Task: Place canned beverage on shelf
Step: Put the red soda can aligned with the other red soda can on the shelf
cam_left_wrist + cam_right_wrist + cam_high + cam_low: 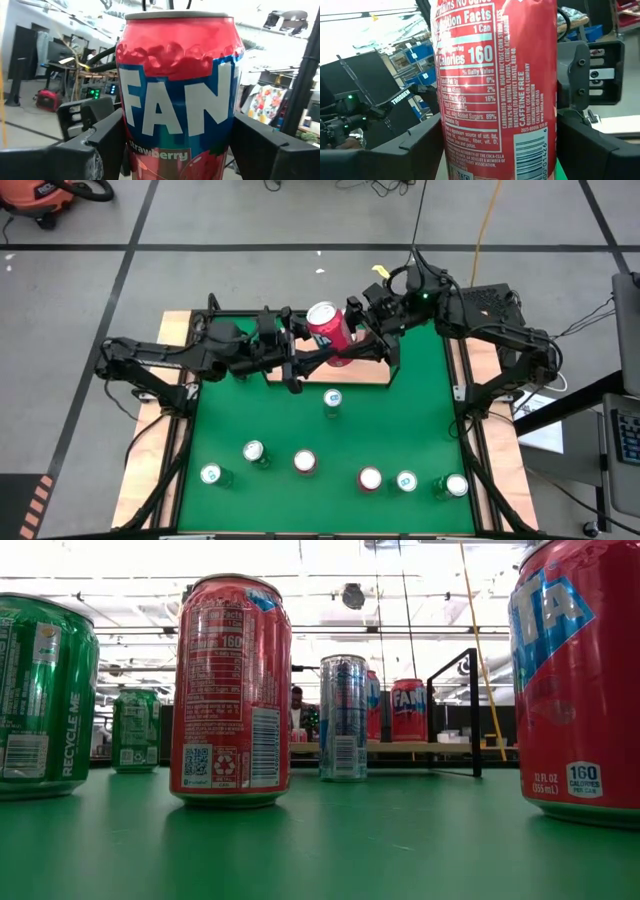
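Both arms met at the far edge of the green table [300, 420], and the red strawberry soda can [330, 328] sat tilted between them, up over the light-wood shelf with its thin black rail [375, 375]. The left gripper [300, 360] had its dark fingers [107, 137] on either side of the can's lower body; the right gripper [365, 330] flanked it from the other side, fingers [420, 145] alongside the label. The left pair was actually clamped on it; whether the right pair was clamped too or just bracketing it, I couldn't tell. Seven other cans stood out on the green.
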Controlling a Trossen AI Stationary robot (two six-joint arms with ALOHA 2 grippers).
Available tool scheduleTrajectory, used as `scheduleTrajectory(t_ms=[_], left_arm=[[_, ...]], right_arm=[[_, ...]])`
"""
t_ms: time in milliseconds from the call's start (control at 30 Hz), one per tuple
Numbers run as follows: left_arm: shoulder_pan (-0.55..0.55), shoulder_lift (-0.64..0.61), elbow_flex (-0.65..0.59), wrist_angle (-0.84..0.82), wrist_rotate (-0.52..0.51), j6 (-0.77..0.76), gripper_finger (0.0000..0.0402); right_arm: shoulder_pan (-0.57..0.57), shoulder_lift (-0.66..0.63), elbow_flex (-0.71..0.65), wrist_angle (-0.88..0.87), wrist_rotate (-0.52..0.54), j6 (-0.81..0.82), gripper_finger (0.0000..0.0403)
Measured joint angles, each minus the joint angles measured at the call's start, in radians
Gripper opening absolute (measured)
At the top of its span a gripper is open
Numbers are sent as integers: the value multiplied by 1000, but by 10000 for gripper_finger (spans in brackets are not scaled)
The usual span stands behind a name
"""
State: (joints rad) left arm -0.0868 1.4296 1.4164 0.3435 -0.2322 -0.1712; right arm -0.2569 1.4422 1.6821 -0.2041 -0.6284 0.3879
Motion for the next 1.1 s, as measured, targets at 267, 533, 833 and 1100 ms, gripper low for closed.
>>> scheduleTrajectory(t_ms=[267,533,833,1100], left_arm=[[3,0,-1,-74,-121,-5,279],[0,1,-1,-133,-201,-6,279],[-5,33,-1,-244,-355,4,279],[-14,96,-1,-260,-436,3,279]], right_arm=[[-3,-45,0,-129,156,-45,358],[-11,-123,0,-320,296,-79,364],[-10,-161,33,-372,521,-14,364],[11,-50,252,-598,602,-56,364]])
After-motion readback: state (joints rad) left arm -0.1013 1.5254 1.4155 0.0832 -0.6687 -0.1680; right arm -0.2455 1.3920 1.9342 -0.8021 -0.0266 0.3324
